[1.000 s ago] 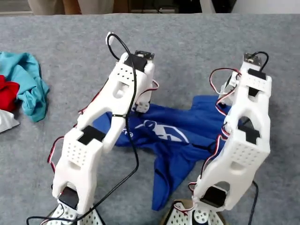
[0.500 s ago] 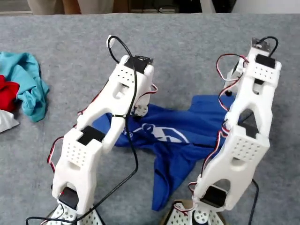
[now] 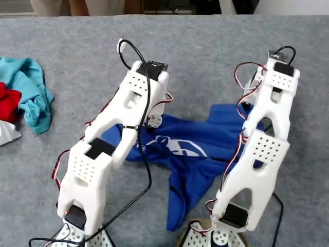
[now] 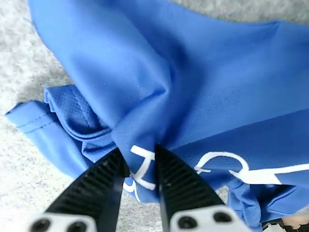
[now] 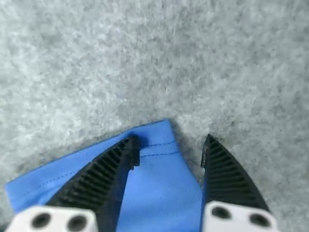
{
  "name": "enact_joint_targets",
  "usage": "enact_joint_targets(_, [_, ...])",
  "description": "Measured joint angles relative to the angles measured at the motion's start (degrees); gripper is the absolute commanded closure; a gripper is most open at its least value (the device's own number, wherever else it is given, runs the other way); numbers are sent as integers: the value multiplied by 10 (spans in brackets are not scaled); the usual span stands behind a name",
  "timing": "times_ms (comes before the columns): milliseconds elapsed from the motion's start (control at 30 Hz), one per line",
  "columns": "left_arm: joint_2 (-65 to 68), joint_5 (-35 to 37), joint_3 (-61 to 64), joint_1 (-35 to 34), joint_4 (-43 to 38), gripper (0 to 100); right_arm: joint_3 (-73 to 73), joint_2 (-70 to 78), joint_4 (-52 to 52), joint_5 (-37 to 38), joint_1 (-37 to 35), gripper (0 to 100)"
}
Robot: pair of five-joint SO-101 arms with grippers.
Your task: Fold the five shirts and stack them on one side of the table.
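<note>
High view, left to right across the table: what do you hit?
Red cloth → teal shirt → left arm → blue shirt → right arm. White cloth left out: it sits at the same left edge as the red one.

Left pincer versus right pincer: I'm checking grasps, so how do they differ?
The left pincer is shut, pinching a fold of the blue shirt; the right pincer is open, holding nothing. The left pincer sits by the white print; the right pincer straddles a hemmed corner. Both are at that shirt.

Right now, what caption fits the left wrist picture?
Left hand pinching a bunched fold of the blue shirt.
</note>
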Motion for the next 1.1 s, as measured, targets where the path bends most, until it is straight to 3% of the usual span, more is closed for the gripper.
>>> enact_joint_targets(133, [0, 0, 0, 0, 0, 980, -61, 35, 39, 0, 4, 990])
enact_joint_targets(767, [0, 0, 0, 0, 0, 969, -295, 115, 136, 1, 27, 992])
enact_joint_targets(967, [-1, -35, 5, -1, 0, 776, -342, 115, 136, 1, 36, 992])
enact_joint_targets(1100, [-14, -36, 28, -32, 0, 739, -343, 115, 136, 0, 36, 992])
